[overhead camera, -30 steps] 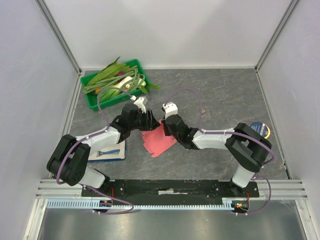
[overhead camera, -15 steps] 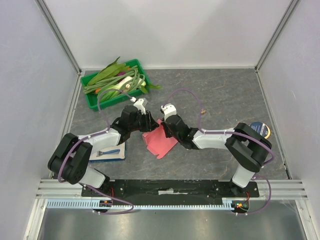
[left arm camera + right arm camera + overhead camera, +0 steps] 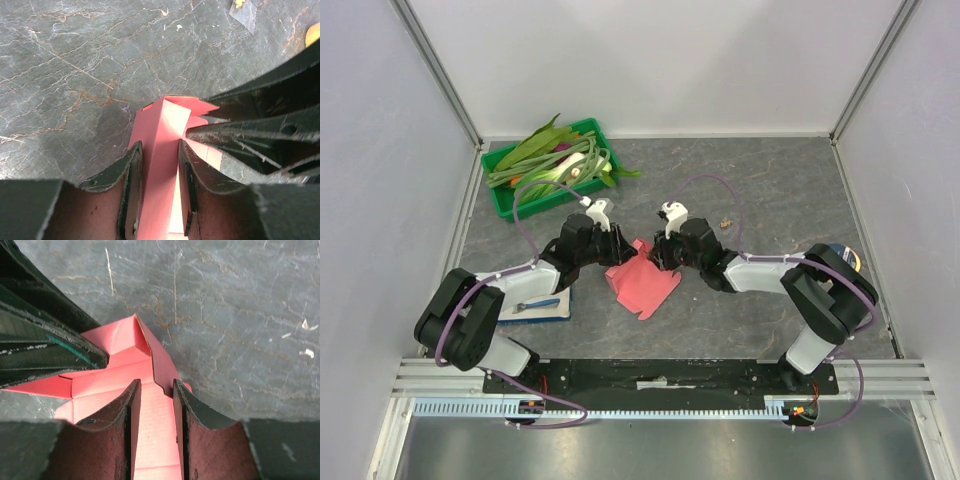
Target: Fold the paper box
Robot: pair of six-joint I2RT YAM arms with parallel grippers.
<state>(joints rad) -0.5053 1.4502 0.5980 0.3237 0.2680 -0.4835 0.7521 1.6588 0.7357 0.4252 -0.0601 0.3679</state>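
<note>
The pink-red paper box [image 3: 642, 283] lies partly folded on the grey table between both arms. My left gripper [image 3: 623, 248] reaches in from the left. In the left wrist view its jaws [image 3: 159, 150] press both sides of a raised fold of the paper box [image 3: 162, 125]. My right gripper [image 3: 658, 258] comes in from the right. Its jaws [image 3: 156, 387] stand apart over a flat panel of the paper box [image 3: 107, 382], with a raised flap edge beside the right finger [image 3: 182, 405]. The other arm's black fingers show in each wrist view.
A green tray [image 3: 510, 208] of long green vegetables [image 3: 555, 160] sits at the back left. A white-and-blue booklet [image 3: 535, 305] lies by the left arm. A round dark object [image 3: 842, 258] rests at the right, a small scrap [image 3: 725, 222] behind the right gripper.
My right gripper has opened and let go of the box, and its wrist has shifted right. The left jaws have narrowed onto the raised fold. The box is still in about the same place.
</note>
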